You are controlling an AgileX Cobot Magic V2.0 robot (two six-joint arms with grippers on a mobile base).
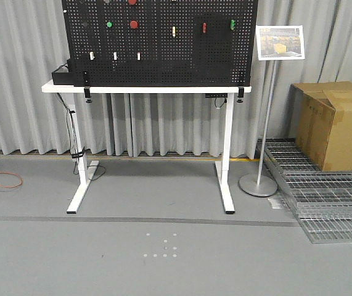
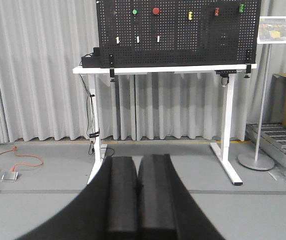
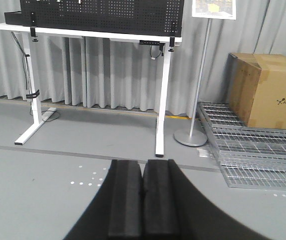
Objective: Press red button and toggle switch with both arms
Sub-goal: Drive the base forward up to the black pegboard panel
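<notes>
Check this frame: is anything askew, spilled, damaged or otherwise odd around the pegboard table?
Nothing serious. The pegboard stands upright on the white table, and nothing is spilled. Only loose ends: an orange cable lies looped on the floor at left, and the cardboard box at right has a top flap slightly ajar.

The left pincer (image 2: 138,167), seemingly closed, faces the red button (image 2: 156,11) on the pegboard (image 2: 183,42).
</notes>
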